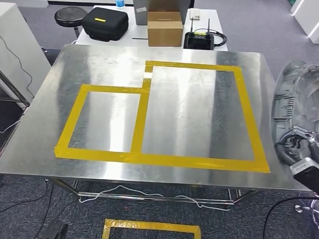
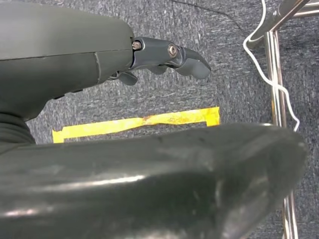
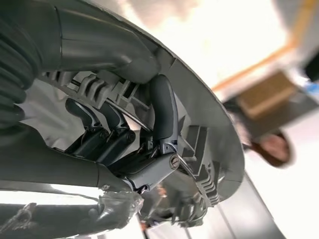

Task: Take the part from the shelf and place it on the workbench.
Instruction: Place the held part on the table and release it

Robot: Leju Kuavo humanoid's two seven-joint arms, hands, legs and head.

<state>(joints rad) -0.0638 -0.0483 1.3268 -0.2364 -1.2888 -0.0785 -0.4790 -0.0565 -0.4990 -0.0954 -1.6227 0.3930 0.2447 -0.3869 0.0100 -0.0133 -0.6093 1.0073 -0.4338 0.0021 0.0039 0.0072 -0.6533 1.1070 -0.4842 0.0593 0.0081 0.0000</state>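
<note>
Part (image 1: 291, 107), grey, ribbed and curved, enters the head view at the right edge, just past the right side of the steel workbench (image 1: 112, 64); the frame cuts off its far side. Below it the right hand (image 1: 297, 144) is only partly visible, its fingers hard to separate from the ribs. Yellow tape (image 1: 240, 102) outlines two rectangles on the bench, and a cardboard box (image 1: 164, 29) and black case (image 1: 105, 22) sit on the table behind.

From the left wrist, the left hand (image 2: 169, 57) hangs over grey carpet with fingers loosely curled around nothing; a dark blurred shape hides the lower picture.

From the right wrist, dark fingers (image 3: 163, 112) hook through the part's (image 3: 211, 119) ribbing, gripping it. The background is blurred.
</note>
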